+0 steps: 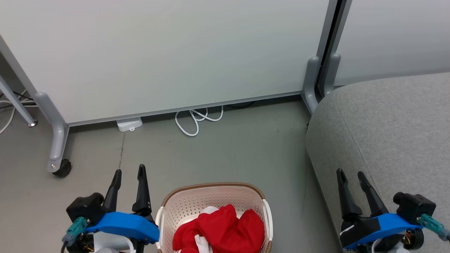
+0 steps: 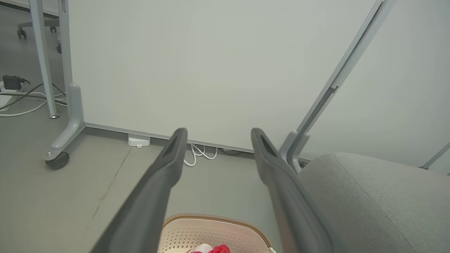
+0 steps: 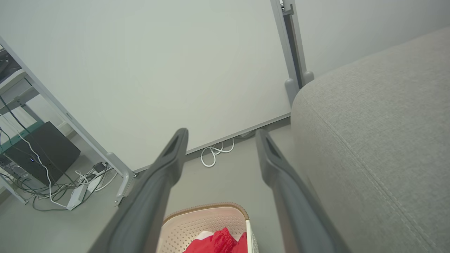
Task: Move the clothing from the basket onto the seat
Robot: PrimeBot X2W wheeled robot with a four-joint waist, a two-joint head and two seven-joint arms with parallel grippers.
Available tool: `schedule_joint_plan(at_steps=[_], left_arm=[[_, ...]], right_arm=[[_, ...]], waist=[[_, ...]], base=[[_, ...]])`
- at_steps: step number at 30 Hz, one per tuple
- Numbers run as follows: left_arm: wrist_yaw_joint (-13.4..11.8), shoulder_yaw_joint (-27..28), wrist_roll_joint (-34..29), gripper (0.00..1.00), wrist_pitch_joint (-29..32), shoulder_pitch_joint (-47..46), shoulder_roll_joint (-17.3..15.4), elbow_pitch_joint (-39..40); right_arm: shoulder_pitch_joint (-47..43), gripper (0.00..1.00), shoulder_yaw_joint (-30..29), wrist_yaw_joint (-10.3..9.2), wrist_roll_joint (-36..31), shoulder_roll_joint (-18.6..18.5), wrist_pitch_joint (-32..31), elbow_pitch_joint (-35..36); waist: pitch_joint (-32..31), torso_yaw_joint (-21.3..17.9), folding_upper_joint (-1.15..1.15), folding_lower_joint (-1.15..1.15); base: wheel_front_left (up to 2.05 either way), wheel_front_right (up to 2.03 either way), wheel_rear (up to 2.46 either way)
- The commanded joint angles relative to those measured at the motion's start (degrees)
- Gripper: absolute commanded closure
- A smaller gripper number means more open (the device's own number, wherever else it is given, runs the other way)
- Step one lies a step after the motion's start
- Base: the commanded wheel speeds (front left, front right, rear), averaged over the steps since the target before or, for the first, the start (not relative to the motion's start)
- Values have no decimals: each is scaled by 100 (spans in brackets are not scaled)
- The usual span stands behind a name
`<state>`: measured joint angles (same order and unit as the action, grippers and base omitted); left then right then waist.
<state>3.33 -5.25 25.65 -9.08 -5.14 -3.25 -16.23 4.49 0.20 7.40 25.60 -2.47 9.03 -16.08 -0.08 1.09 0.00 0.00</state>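
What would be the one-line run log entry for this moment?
stage: not started | red clothing: in laundry basket | grey seat: no clothing seen on it | left claw: open, empty | right claw: open, empty

1 basket [image 1: 211, 184], 1 seat [image 1: 386, 133], 1 clothing heap [image 1: 225, 228], 1 left gripper [image 1: 130, 168], 1 right gripper [image 1: 349, 172].

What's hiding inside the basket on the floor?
Red clothing with white trim lies bunched inside the basket. The pile covers the basket's bottom, so anything underneath it cannot be seen.
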Motion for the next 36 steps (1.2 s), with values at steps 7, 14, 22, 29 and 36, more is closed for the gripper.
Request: schedule_joint_plan(at_steps=[7, 14, 22, 29, 36], left_arm=[[-49, -103, -517, 0, -143, -152, -37, -42], [-62, -161, -878, 0, -233, -152, -46, -77], [12, -202, -1230, 0, -333, -122, -45, -130], [33, -222, -1518, 0, -415, -115, -25, -199], [70, -231, -1785, 0, -487, -108, -5, -301]], right_arm=[[132, 0, 6, 10, -573, -47, 147, -31], [136, 0, 37, 11, -948, -50, 238, -77], [112, 0, 66, 12, -1350, -52, 337, -100], [110, 0, 82, 13, -1708, -54, 418, -160], [122, 0, 98, 13, -2030, -56, 490, -232]], waist=[[-7, 21, 0, 0], [-11, 32, 0, 0], [-15, 45, 0, 0], [-25, 78, 0, 0], [-35, 94, 0, 0]], base=[[0, 0, 0], [0, 0, 0], [0, 0, 0], [0, 0, 0], [0, 0, 0]])
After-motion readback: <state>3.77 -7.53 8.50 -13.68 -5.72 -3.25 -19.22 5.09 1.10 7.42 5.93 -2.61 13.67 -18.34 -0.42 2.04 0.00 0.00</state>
